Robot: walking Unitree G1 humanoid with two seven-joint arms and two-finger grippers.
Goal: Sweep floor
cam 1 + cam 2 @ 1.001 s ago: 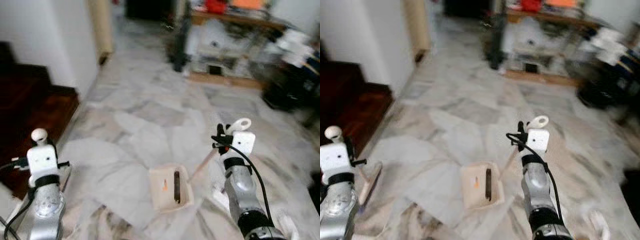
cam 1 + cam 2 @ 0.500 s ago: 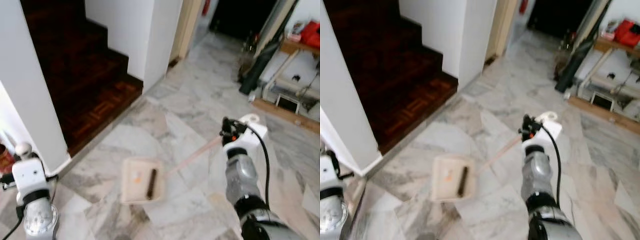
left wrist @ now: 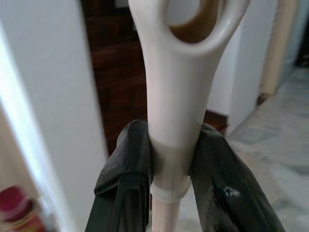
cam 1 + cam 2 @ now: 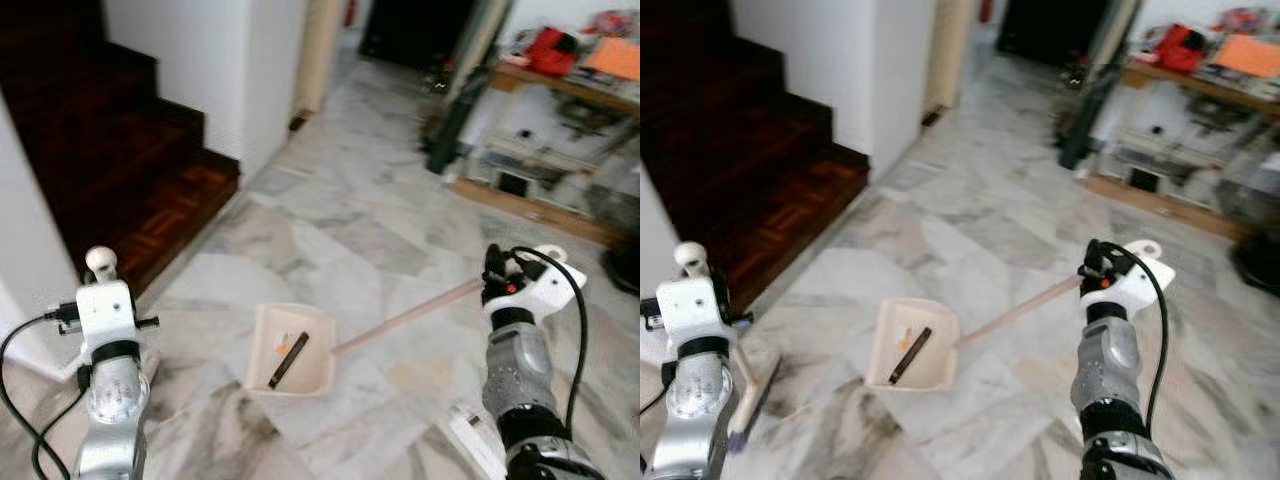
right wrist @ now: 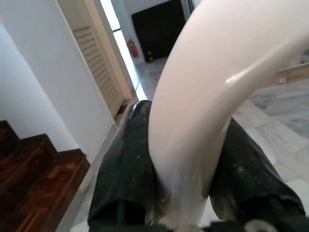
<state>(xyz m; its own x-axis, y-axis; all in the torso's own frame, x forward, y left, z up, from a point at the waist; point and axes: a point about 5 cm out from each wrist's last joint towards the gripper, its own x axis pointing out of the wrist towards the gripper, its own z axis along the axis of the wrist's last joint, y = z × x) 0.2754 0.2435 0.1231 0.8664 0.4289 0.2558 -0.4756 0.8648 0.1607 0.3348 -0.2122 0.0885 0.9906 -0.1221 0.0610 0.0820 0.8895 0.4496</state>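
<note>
1. Dustpan (image 4: 292, 350) lies on the marble floor (image 4: 350, 230), ahead of and between the two arms, nearer the stairs (image 4: 120, 170) side than the right hand (image 4: 497, 285). Its long handle (image 4: 405, 317) slopes up from the pan to that hand.
2. Right hand is closed on the handle's looped top end; the wrist view shows both fingers (image 5: 128, 169) pressed against it.
3. Left hand (image 3: 171, 159) is closed on the broom handle (image 3: 176, 96), just below its loop. Broom head (image 4: 755, 395) rests on the floor beside the left arm.
4. Pan holds a dark stick (image 4: 288, 360) and an orange scrap (image 4: 281, 344).
5. Against half a second ago: the view has swung right, so the shelf (image 4: 560, 140) shows more fully and the stairs less; the dark stick has turned slantwise in the pan; both grips are unchanged.
</note>
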